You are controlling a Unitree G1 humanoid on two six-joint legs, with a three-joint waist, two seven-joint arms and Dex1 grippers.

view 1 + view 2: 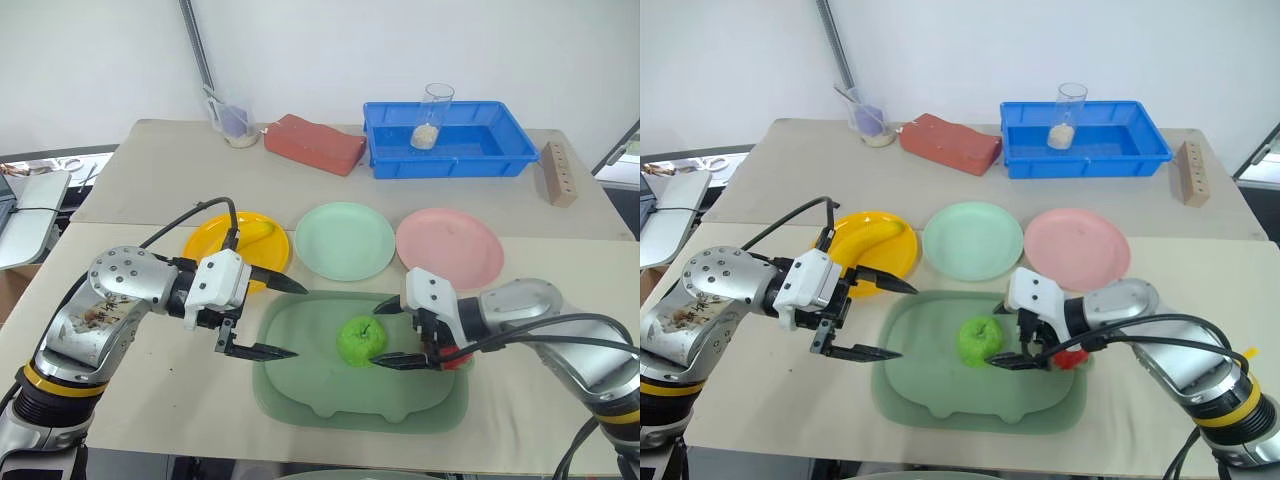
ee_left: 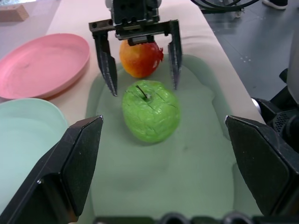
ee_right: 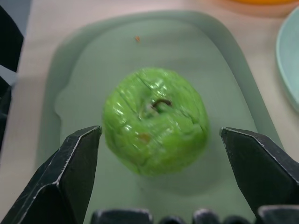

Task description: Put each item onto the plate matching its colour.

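Observation:
A bright green apple (image 1: 361,340) with a stem lies in the dull-green tray (image 1: 300,390). My right gripper (image 1: 380,335) is open, with a finger on either side of the apple's right edge and not touching it. Behind that gripper lies the red-and-yellow apple (image 2: 140,58), also in the tray. My left gripper (image 1: 295,320) hangs open and empty over the tray's left rim, pointing at the green apple (image 2: 150,111). The yellow banana (image 1: 872,240) rests on the yellow plate (image 1: 215,245). The mint green plate (image 1: 345,240) and pink plate (image 1: 450,248) are bare.
At the back of the table stand a blue bin (image 1: 448,140) holding a clear cup (image 1: 433,115), a red brick (image 1: 315,143), a wooden block (image 1: 560,172) and a small cup (image 1: 235,125). The tray lies near the table's front edge.

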